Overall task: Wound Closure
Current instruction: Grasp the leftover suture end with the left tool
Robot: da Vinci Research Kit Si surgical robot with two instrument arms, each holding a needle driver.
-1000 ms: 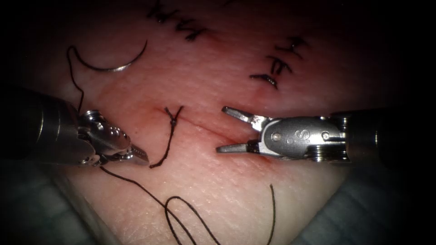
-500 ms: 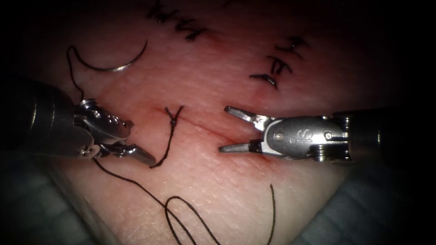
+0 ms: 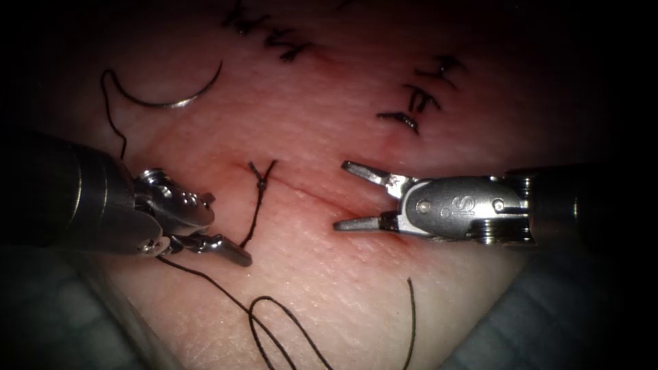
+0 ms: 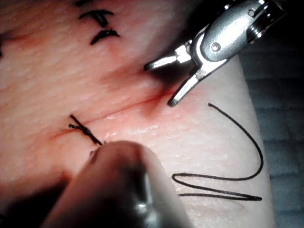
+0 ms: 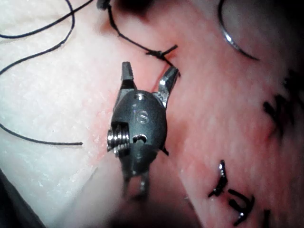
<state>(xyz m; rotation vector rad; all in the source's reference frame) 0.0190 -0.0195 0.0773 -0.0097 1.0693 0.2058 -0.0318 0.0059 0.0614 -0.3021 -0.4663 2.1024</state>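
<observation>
The curved needle (image 3: pixel 171 103) lies free on the tissue (image 3: pixel 329 274) left of the cut (image 3: pixel 308 194), not in the tissue and held by neither tool. Its thread (image 3: pixel 205 277) runs down past the left tool and loops near the front edge. A knotted stitch (image 3: pixel 260 181) sits on the cut, its tail hanging toward the left tool (image 3: pixel 229 229), whose jaws stand open beside the tail's end and hold nothing. The right tool (image 3: pixel 340 195) is open over the cut and empty; it also appears in the left wrist view and, near the knot (image 5: pixel 159 53), in the right wrist view.
Older dark stitches (image 3: pixel 418 99) and more stitches (image 3: pixel 295 48) mark the far tissue. A loose thread end (image 3: pixel 411 322) lies at the front right. Red fluid tints the cut. Blue-grey cloth (image 3: pixel 548 322) borders the tissue at both front corners.
The left tool's jaws went from shut to open and it slid a little right and down toward the stitch's tail. The right tool drifted slightly right, still open.
</observation>
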